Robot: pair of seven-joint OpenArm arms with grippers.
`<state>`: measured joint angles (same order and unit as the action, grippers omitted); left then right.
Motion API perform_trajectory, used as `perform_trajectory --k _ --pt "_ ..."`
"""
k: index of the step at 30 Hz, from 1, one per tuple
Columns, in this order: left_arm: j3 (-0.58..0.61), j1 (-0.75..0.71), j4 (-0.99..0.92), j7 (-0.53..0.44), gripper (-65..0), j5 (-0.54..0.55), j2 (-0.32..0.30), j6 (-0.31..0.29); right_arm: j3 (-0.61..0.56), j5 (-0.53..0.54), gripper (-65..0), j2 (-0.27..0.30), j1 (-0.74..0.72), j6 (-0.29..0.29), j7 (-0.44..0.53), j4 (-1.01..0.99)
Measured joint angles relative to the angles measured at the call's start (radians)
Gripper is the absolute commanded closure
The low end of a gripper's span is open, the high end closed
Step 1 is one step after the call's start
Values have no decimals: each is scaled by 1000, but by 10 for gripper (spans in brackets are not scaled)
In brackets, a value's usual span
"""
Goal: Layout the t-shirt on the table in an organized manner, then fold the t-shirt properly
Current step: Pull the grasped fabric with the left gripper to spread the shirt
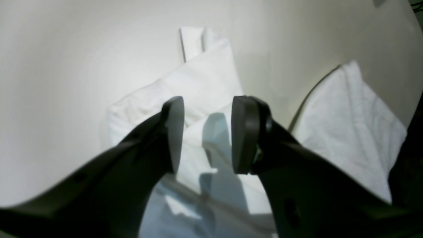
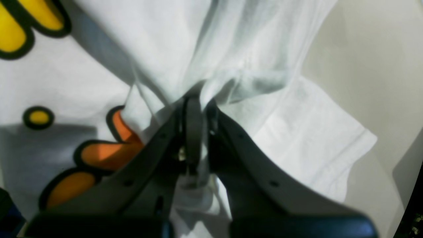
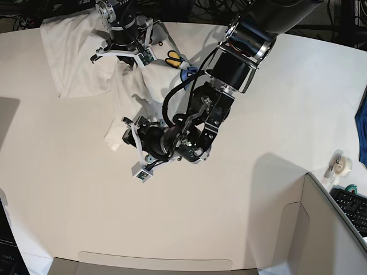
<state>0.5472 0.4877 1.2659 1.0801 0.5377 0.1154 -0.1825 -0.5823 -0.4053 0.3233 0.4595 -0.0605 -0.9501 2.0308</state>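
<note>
The white t-shirt (image 3: 74,51) lies crumpled at the far left of the off-white table (image 3: 241,189), with a strip of it trailing toward the middle. My right gripper (image 2: 195,109) is shut on a bunched fold of it, beside the yellow and orange print (image 2: 99,152). My left gripper (image 1: 206,135) is open, hovering over a folded white end of the t-shirt (image 1: 201,82). Cloth lies under the gap between its fingers, and nothing is pinched. In the base view that folded end (image 3: 114,134) sits just left of the left arm's tip.
Yellow and blue printed shapes show on the shirt at the back. A tape roll (image 3: 342,165), a keyboard (image 3: 352,207) and a grey box corner (image 3: 321,229) are at the right. The left arm crosses the table's middle.
</note>
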Motion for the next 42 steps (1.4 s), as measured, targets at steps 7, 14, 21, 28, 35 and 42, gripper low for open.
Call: perform_trajectory --k 7,14,21,28,35,42 --pt "0 1 0 -2 -220 -2 -61 0 0 0 0 0 -3 0 0 0" --pt "0 -18 0 -5 -221 -3 -83 0 0 0 0 0 -3 0 0 0" --pt "1 -64 -2 -23 -221 -3 -80 0 0 0 0 0 -3 0 0 0" --pt "1 -53 -89 -86 -221 9 -77 -3 0 0 0 -1 -2 0 0 0" --pt "1 -53 -97 -89 -144 5 -55 0 0 0 0 0 -2 0 0 0" --pt "-1 -53 -93 -87 0 5 -56 0 7 0 0 0 -5 0 0 0"
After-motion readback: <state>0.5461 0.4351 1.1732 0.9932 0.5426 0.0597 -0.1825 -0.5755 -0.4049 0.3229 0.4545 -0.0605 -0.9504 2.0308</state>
